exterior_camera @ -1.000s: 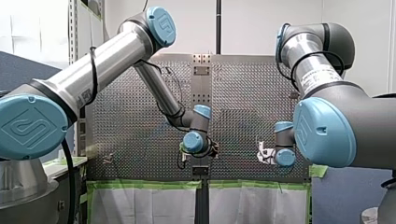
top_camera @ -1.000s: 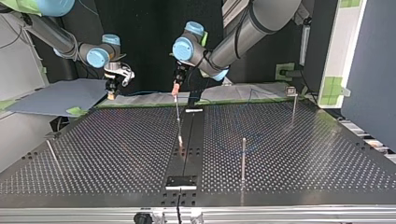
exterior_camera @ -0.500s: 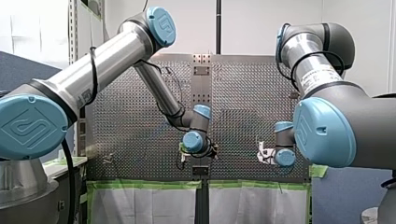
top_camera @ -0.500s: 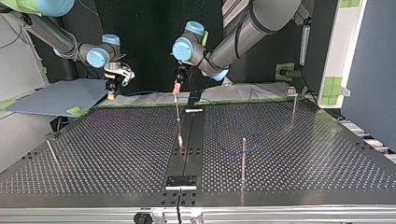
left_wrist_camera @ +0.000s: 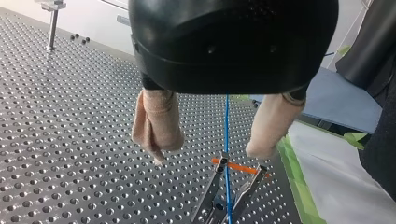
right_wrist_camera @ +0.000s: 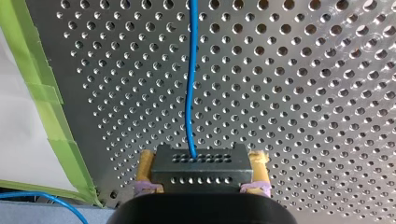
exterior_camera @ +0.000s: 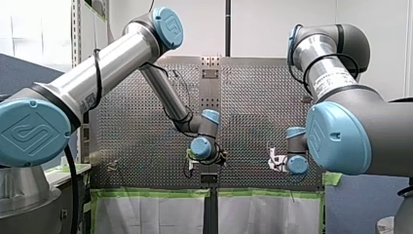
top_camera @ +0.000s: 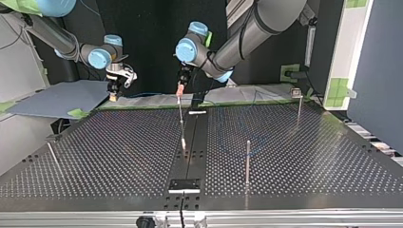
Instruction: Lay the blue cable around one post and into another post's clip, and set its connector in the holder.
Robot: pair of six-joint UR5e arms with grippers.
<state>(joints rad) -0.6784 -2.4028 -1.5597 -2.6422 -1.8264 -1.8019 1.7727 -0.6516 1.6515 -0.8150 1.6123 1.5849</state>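
In the left wrist view my left gripper [left_wrist_camera: 206, 154] stands open, its beige pads [left_wrist_camera: 156, 126] apart. The blue cable [left_wrist_camera: 227, 121] runs below the gap and drops into a forked metal clip [left_wrist_camera: 219, 186] with an orange band. My right gripper [right_wrist_camera: 201, 158] is shut on the dark perforated connector [right_wrist_camera: 201, 170], yellow pads on both sides, and the blue cable [right_wrist_camera: 189, 84] leads away from it over the plate. In the top view my left gripper [top_camera: 179, 88] hangs over a thin post [top_camera: 181, 118] at the far middle, and my right gripper [top_camera: 113, 92] is at the far left.
Posts stand at the top view's right [top_camera: 248, 159], far right [top_camera: 298, 107] and near left [top_camera: 51, 156]. A black holder plate [top_camera: 184, 185] lies at the near middle edge. Green tape [right_wrist_camera: 42, 88] lines the perforated table's [top_camera: 294, 156] border.
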